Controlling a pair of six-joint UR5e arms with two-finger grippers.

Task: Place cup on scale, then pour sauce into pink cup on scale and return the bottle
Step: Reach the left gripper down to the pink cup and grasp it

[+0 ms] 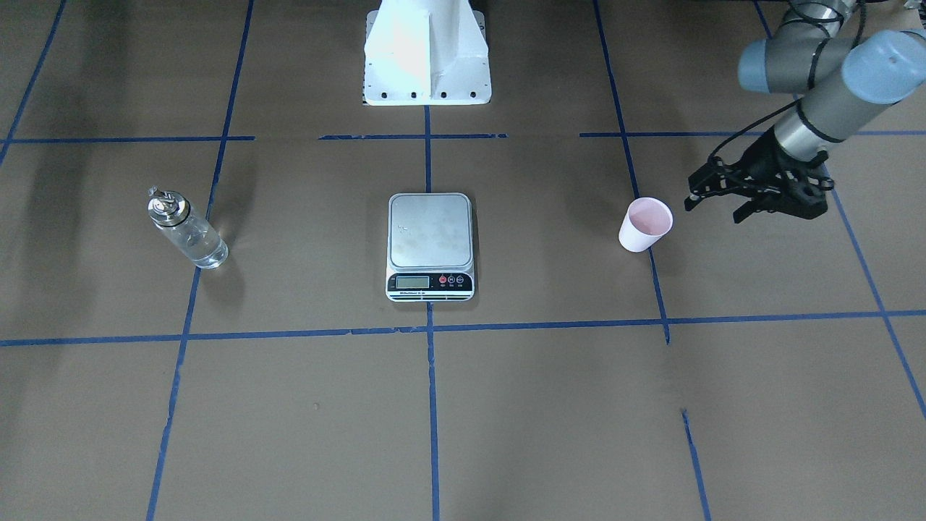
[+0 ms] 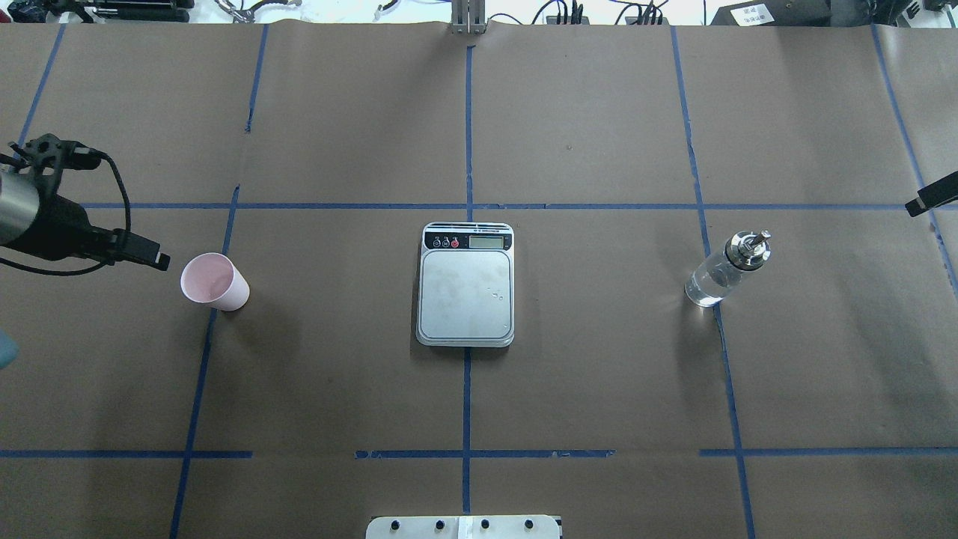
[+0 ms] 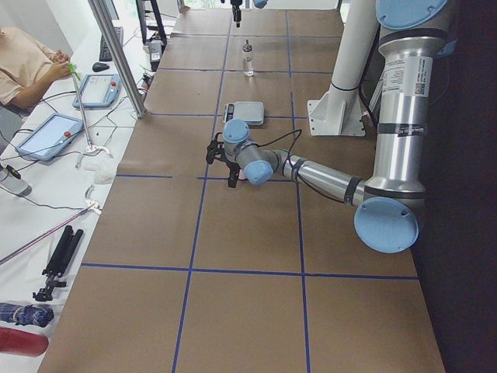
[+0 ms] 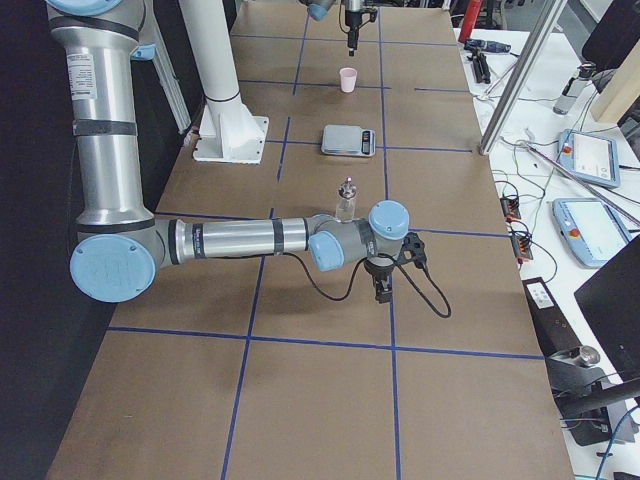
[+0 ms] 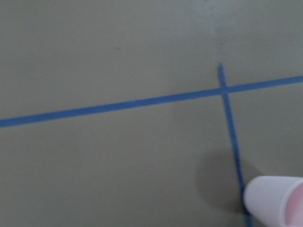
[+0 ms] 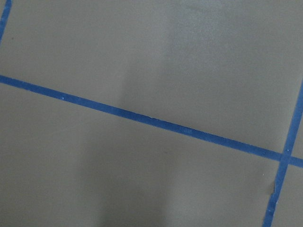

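1. Nearest me in the overhead view: base (image 2: 464, 526), white, at the near edge of the table (image 2: 599, 374), on the centre tape line (image 2: 466, 404).
2. Scale (image 2: 465, 284): mid-table, square on that same line, display strip on the far side. Plate bare but for a few faint specks. Display too small to read.
3. Cup (image 2: 215, 281): on the robot's left, upright, mouth up, pink inside showing. It stands on a blue line, well apart from the scale, so it is not yet on the plate. The left wrist view catches it in the lower right corner.
4. Bottle (image 2: 726, 269): on the robot's right, upright, metal spout on top, just beside a blue line, well apart from the scale. Sauce (image 1: 206, 250) shows as clear liquid in the glass. I cannot tell the level.
5. Left gripper (image 1: 715, 206): well above the table, just beside the cup on the side away from the scale, pointed nearly straight down, not touching. Its 2 fingers stand spread, with nothing between them.
6. Right gripper (image 4: 381, 290): the overhead view shows only a black tip at the right edge, past the bottle and apart from it. I cannot tell how wide it stands. The right wrist view shows only brown paper and tape.
7. Farthest: cables (image 2: 247, 9) along the far edge.
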